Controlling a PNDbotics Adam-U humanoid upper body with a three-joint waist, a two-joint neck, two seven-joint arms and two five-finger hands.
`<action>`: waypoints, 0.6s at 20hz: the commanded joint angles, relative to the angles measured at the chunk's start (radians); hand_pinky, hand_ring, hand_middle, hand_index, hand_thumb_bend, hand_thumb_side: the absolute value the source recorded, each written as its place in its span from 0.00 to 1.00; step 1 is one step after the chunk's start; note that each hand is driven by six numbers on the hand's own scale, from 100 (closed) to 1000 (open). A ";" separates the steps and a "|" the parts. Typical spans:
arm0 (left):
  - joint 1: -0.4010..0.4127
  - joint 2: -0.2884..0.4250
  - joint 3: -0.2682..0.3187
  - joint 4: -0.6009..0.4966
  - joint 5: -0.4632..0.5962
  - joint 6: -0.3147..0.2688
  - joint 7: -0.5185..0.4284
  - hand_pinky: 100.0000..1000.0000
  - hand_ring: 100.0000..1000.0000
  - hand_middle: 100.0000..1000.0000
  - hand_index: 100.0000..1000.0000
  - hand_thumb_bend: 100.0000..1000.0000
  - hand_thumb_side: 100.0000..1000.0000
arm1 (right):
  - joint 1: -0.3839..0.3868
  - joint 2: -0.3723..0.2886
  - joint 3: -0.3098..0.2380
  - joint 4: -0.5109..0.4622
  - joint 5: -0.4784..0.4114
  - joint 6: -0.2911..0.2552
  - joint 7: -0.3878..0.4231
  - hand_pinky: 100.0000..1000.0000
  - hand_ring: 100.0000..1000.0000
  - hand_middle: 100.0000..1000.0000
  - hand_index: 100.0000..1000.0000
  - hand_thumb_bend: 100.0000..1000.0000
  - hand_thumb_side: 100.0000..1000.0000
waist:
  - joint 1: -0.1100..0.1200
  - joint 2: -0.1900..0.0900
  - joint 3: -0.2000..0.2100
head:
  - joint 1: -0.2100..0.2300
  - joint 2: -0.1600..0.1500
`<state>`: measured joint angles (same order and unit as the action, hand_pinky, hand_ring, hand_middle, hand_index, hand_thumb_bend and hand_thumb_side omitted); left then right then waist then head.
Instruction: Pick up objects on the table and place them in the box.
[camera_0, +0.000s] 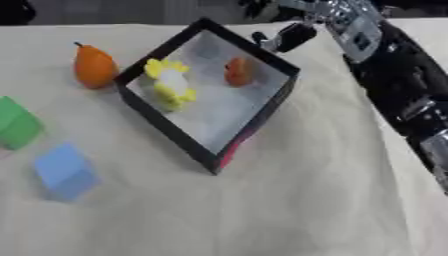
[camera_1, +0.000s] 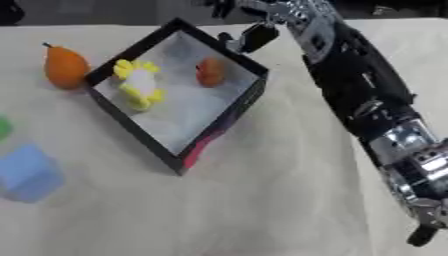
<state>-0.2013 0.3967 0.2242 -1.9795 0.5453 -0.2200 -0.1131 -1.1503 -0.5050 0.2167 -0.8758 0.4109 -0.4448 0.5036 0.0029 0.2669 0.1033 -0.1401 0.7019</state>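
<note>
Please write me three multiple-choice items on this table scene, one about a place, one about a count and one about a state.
1. Where is the orange pear-shaped toy?
A. on the cloth just left of the black-walled box
B. inside the box
C. in a hand

2. How many things lie inside the box?
A. none
B. two
C. four

3. How is the robot's right hand?
A. holding the blue cube
B. holding the green block
C. holding nothing, above the box's far edge

Answers: 1 A, it stands outside the left wall; 2 B, the yellow-and-white flower toy and the small orange toy; 3 C, no object shows in it.
</note>
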 joint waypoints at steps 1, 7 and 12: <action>-0.001 0.033 0.008 -0.020 -0.006 0.003 0.000 0.78 1.00 0.81 0.81 0.00 0.63 | 0.020 -0.106 -0.011 -0.161 -0.234 0.092 0.036 0.96 0.78 0.73 0.94 0.00 0.00 | -0.010 -0.028 -0.003 | 0.010 0.000; 0.016 0.041 0.011 -0.020 -0.024 0.000 -0.009 0.78 1.00 0.80 0.80 0.00 0.61 | 0.173 -0.269 -0.080 -0.534 -0.645 0.286 -0.057 0.94 0.75 0.69 0.88 0.00 0.34 | -0.006 -0.025 -0.023 | 0.057 0.007; 0.072 0.189 -0.017 -0.020 -0.051 -0.064 -0.054 0.77 1.00 0.79 0.80 0.00 0.59 | 0.377 -0.396 -0.190 -0.760 -0.757 0.270 -0.240 0.94 0.74 0.68 0.87 0.00 0.36 | -0.003 -0.020 -0.032 | 0.087 0.005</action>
<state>-0.1270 0.5173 0.2084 -1.9797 0.5012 -0.2661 -0.1559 -0.7651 -0.8415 0.0633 -1.5712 -0.3140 -0.1743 0.3037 0.0029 0.2669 0.0708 -0.0597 0.7032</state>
